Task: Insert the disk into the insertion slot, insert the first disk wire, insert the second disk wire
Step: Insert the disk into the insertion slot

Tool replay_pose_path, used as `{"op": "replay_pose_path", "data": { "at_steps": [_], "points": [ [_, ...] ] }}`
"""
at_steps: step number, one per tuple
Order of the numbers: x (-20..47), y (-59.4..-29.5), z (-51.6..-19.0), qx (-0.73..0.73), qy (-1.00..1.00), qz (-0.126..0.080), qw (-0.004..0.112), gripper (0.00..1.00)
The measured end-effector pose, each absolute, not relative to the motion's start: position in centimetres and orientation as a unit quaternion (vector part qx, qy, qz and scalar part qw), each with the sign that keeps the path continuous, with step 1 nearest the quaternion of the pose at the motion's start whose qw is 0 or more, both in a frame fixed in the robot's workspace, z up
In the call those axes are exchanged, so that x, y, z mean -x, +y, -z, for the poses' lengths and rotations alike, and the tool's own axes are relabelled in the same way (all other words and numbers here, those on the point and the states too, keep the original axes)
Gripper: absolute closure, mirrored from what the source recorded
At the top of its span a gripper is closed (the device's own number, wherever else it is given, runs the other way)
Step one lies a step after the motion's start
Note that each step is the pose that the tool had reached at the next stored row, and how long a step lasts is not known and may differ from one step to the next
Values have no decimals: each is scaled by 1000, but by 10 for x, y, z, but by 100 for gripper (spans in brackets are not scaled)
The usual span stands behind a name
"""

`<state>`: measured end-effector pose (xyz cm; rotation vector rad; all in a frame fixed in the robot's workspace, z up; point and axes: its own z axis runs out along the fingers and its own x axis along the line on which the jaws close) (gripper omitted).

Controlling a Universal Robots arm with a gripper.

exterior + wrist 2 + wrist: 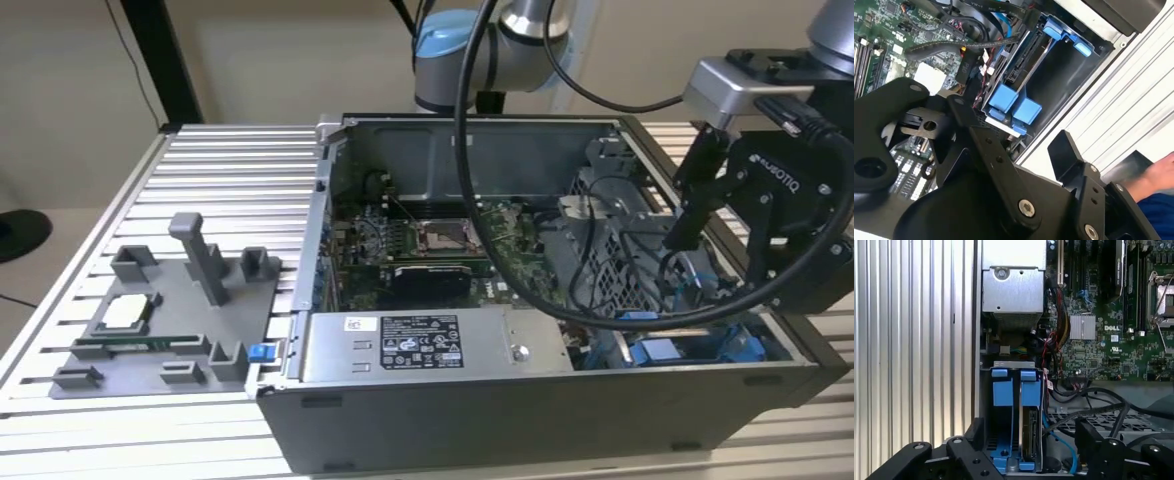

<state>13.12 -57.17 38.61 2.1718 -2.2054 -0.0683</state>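
The disk (pixel 1029 440) stands on edge inside the insertion slot (pixel 1014 363) at a corner of the computer case (pixel 534 420), long axis along the bay, blue carrier tabs (pixel 1030 387) toward the power supply (pixel 1013 290). The pincer (pixel 1010 122) hangs above it, jaws spread wide, holding nothing

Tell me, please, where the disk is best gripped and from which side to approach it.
Likely the two blue tabs at the carrier's end, pinched from the case's open side. The disk stands on edge in the insertion slot, whose walls cover its flat faces, leaving those tabs exposed.
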Motion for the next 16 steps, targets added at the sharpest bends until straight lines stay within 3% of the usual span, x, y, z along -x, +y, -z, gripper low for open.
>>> {"op": "replay_pose_path", "data": {
  "at_steps": [16],
  "points": [
    [-133,-567,-410,-702,-712,23,20,0]
  ]
}}
